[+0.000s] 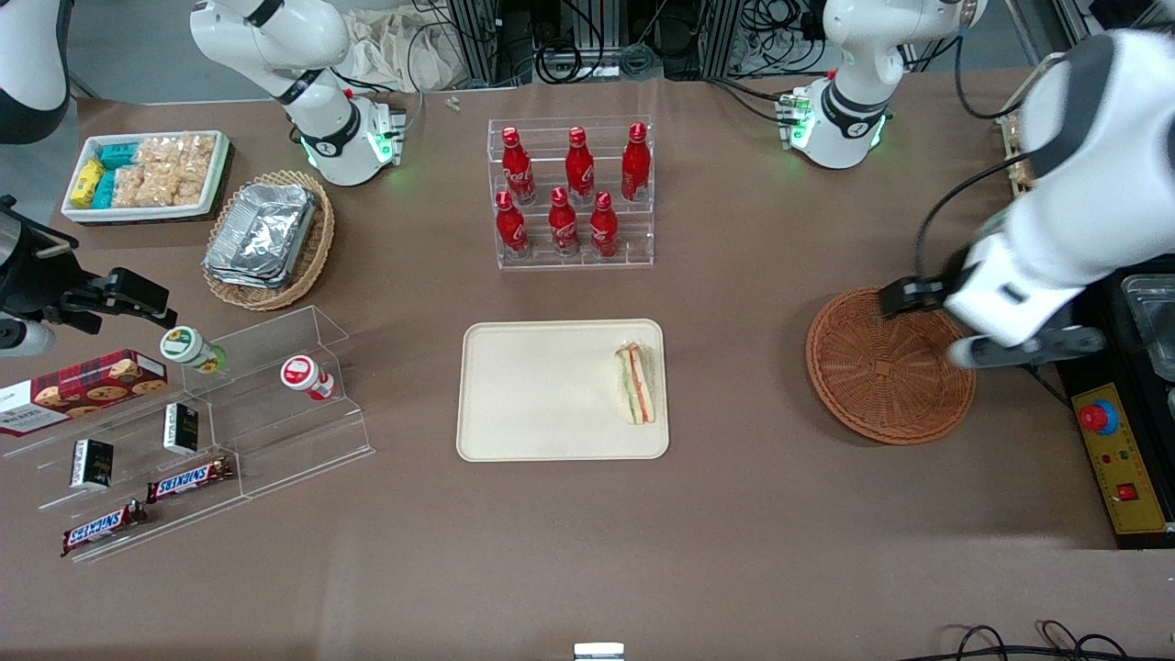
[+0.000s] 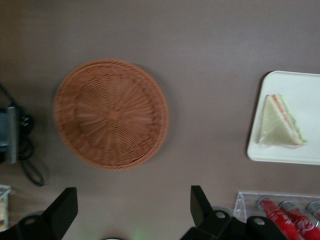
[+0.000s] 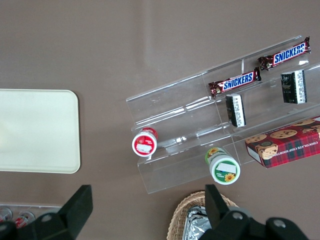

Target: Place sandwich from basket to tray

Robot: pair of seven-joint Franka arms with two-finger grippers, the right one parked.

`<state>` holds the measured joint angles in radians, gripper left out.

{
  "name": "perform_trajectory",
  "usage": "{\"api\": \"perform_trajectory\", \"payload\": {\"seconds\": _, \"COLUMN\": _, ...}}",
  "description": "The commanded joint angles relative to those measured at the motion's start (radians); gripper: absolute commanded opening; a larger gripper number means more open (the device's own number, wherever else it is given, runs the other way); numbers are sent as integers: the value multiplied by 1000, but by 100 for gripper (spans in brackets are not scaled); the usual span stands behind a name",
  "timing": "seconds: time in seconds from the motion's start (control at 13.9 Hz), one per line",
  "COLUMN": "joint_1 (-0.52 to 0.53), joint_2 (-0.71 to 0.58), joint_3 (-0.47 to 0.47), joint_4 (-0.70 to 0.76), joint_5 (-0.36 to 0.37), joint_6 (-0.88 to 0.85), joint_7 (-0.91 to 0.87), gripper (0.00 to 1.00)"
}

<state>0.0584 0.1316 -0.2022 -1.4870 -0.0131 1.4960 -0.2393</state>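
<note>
- The sandwich (image 1: 635, 384) is found lying on the tray (image 1: 542, 395), at the tray edge nearest the working arm's end of the table. It rests flat, its filling layers showing along one edge, and appears wrapped in clear film in the left wrist view (image 2: 281, 122).
- The tray is seen near the table's middle; in the left wrist view only two rounded corners and the side between them are included, the remainder being cut off.
- The basket (image 1: 889, 365) is observed to be empty, well apart from the tray, toward the working arm's end; its woven floor is plainly exposed in the left wrist view (image 2: 111, 114).
- The gripper (image 2: 131, 210) is held above the table just beside the basket, with nothing between its fingers (image 2: 64, 207); the jaws are set wide apart.
- The transfer is judged complete as things lie: the placing step is done, and the step in hand is taken to be the withdrawal of the arm.
- The next move is judged to call only for the arm to be parked clear of the basket; no further grasp is required.
- In the front view the gripper is largely masked by the arm's own white casing (image 1: 1056, 211), so its fingertips cannot be separated there.
- The rack of red bottles (image 1: 571, 193), farthest from the front camera, is only partly included in the left wrist view (image 2: 285, 212).
</note>
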Motion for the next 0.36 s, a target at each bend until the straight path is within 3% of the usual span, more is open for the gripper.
{"api": "perform_trajectory", "payload": {"seconds": 0.0, "joint_1": -66, "joint_2": -139, "joint_3": 122, "joint_4": -120, "joint_5": -28, "joint_6": -13, "joint_7": 78, "gripper": 100}}
{"api": "perform_trajectory", "payload": {"seconds": 0.29, "joint_1": -66, "joint_2": -164, "joint_3": 121, "joint_4": -133, "joint_5": -28, "joint_6": -16, "joint_7": 97, "gripper": 100}}
